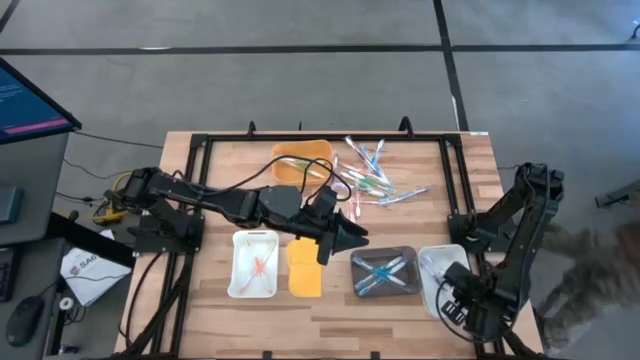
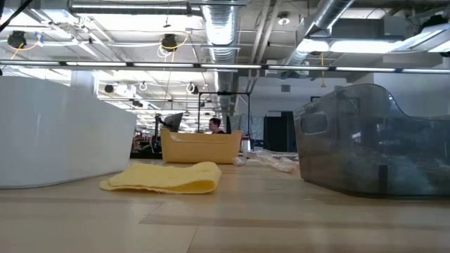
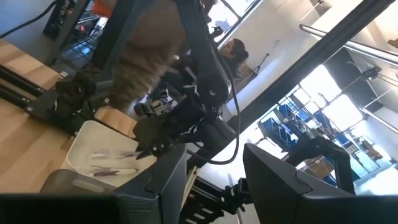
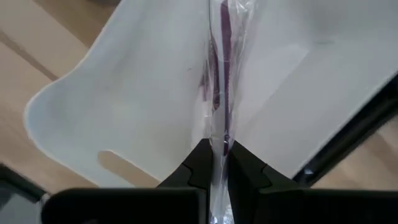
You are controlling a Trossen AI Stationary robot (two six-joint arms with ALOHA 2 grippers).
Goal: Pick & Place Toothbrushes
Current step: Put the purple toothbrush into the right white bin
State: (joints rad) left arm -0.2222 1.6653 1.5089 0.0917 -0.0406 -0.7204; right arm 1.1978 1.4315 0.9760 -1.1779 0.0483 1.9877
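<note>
Nearest you, at the front right corner of the wooden counter [image 1: 330, 310], your right claw [image 4: 216, 163] is clenched on a clear-wrapped purple toothbrush [image 4: 219, 74] — the wrist view shows the wrapper pinched between the two dark fingertips, with the brush hanging over the white plastic tray [image 1: 437, 268] at that corner.

Just left of it sits the dark translucent tray [image 1: 385, 272], holding a few blue toothbrushes [image 1: 383, 270]. Next along the front row lies the flat yellow-orange cloth [image 1: 305, 267], then a second white tray [image 1: 254, 263] with an orange toothbrush [image 1: 260, 265] inside.

Your left claw [image 1: 352, 235] hangs above the middle of the counter, between the cloth and the dark tray, its fingers spread apart and nothing visible between them.

Farther back, the loose pile of wrapped toothbrushes [image 1: 368, 172] — green, blue, pink and clear — lies scattered on the bare wood right of centre, beside the orange plastic tub [image 1: 303, 160], which sits near the back edge.

Beyond the counter, the low view shows a person [image 2: 216, 126] seated in the room behind.
</note>
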